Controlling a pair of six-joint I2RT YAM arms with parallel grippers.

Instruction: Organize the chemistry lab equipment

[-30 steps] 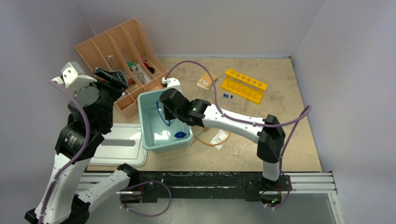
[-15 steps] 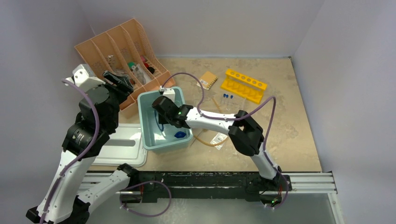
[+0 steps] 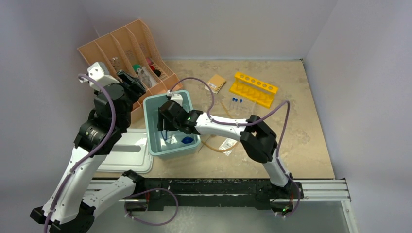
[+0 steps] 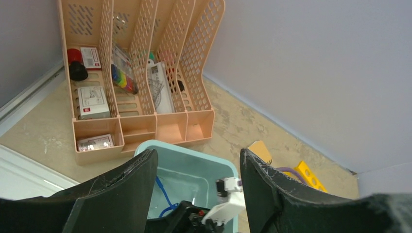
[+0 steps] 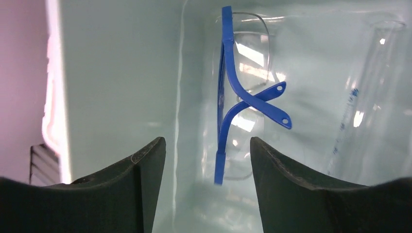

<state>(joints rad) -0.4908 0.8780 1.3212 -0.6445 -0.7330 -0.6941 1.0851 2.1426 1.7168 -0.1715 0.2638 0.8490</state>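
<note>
The blue-rimmed goggles (image 5: 228, 92) lie on the floor of the pale teal tub (image 3: 147, 121), with the clear cylinder (image 5: 364, 102) beside them; its blue hexagonal base (image 3: 186, 141) shows from above. My right gripper (image 5: 206, 145) is down inside the tub, open, with the tip of one goggle arm between its fingers but untouched. My left gripper (image 4: 198, 160) hovers open and empty above the tub's far-left rim, near the peach organiser (image 3: 104, 51). Blue-capped test tubes (image 3: 236, 100) lie by the yellow rack (image 3: 253, 88). Amber tubing (image 3: 214, 145) is right of the tub.
A white lid (image 3: 124, 151) lies left of the tub. A tan pad (image 3: 215, 83) sits behind it, and a small clear packet (image 3: 228, 143) lies by the tubing. The organiser's slots hold small boxes and markers (image 4: 92, 99). Walls close in at the back and both sides.
My right gripper lowered into the tub and began opening over the goggles. The left arm shifted slightly right and down, staying near the organiser.
</note>
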